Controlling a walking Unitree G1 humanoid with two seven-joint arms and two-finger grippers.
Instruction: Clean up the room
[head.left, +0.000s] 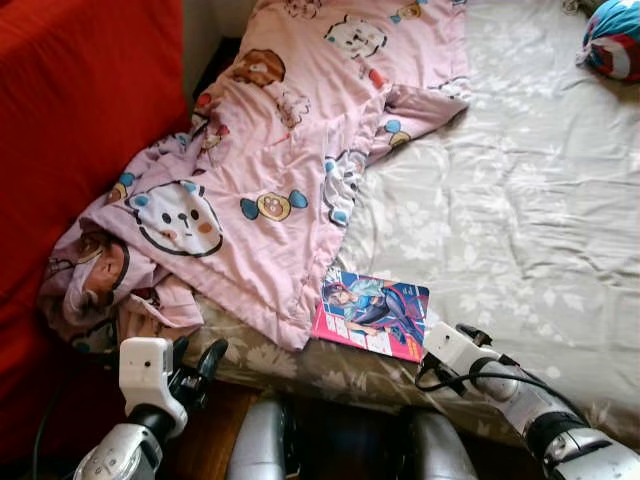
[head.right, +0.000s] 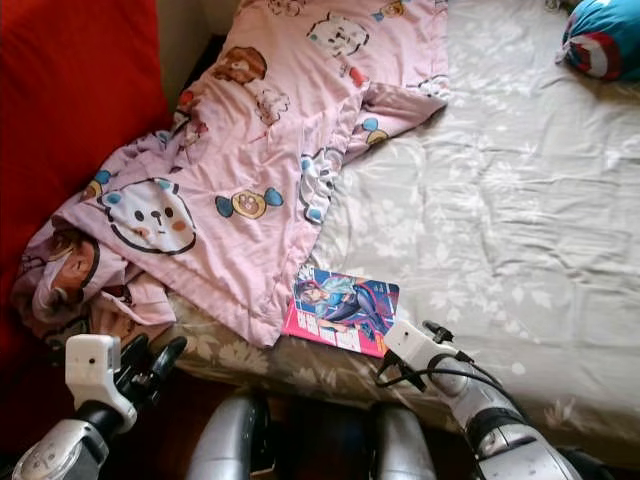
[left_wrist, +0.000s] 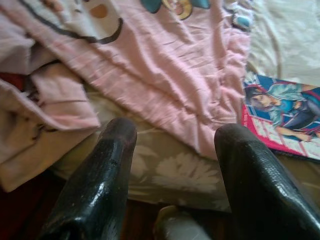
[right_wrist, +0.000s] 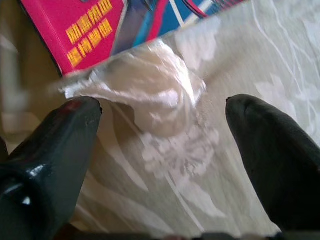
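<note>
Bed (head.left: 520, 200) with grey floral sheet, pink cartoon quilt (head.left: 270, 150) upper left. Glossy comic book (head.left: 375, 313) lower centre. Right pincer (right_wrist: 165, 150) apart beside it; left pincer (left_wrist: 172, 165) apart.

Bed (head.left: 540, 230): blanket (head.left: 270, 170) heaped over its left part, spilling off the left near corner. Book (head.left: 375, 313) flat on the sheet near the front edge, its left edge tucked under the blanket's hem. Plastic wrapper (right_wrist: 145, 90) on the sheet just beside the book's corner. Cushion (head.left: 612, 40) at the far right. Sofa (head.left: 80, 130) left of the bed.
</note>
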